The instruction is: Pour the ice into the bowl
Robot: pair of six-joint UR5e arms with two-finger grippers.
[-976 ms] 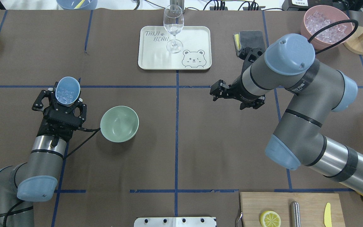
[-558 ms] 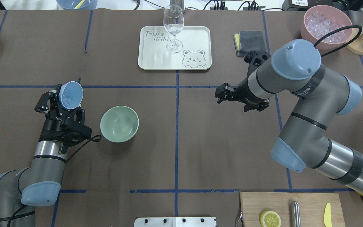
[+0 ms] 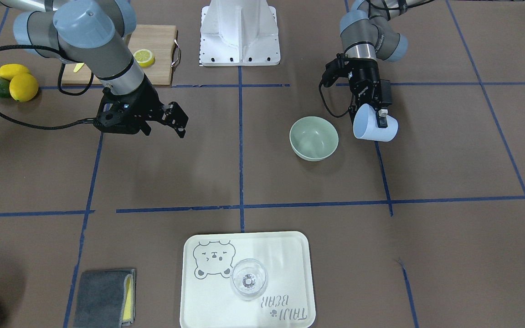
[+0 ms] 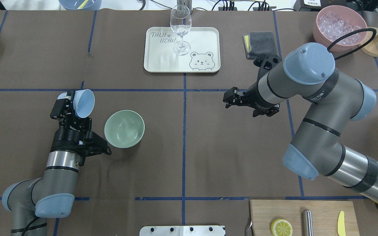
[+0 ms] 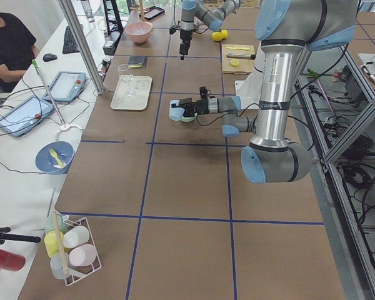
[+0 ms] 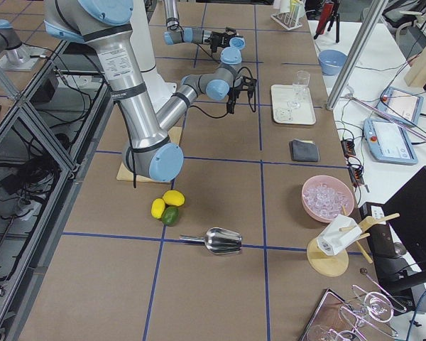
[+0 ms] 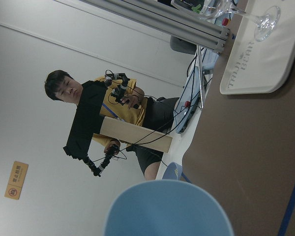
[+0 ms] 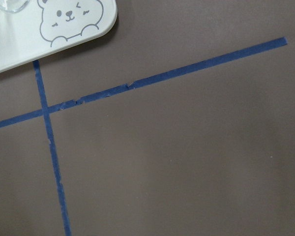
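Note:
The pale green bowl (image 4: 124, 128) (image 3: 313, 138) stands empty on the brown table. My left gripper (image 4: 73, 102) (image 3: 373, 114) is shut on a light blue cup (image 4: 84, 103) (image 3: 375, 126) just to the left of the bowl. The cup is held above the table and tipped on its side, mouth toward the bowl. Its rim fills the bottom of the left wrist view (image 7: 167, 209). No ice shows in the cup's mouth, and none lies in the bowl. My right gripper (image 4: 227, 98) (image 3: 179, 120) hangs open and empty over bare table right of centre.
A cream tray (image 4: 202, 36) with a clear wine glass (image 4: 180, 26) is at the back centre. A grey cloth (image 4: 262, 42) and a pink tub of ice cubes (image 4: 339, 26) are at the back right. A cutting board (image 4: 302, 214) with a lemon slice lies front right.
My left wrist has rolled, tipping the cup from mouth-up to sideways toward the bowl; the ice seen in it earlier no longer shows. My right arm drew back slightly to the right.

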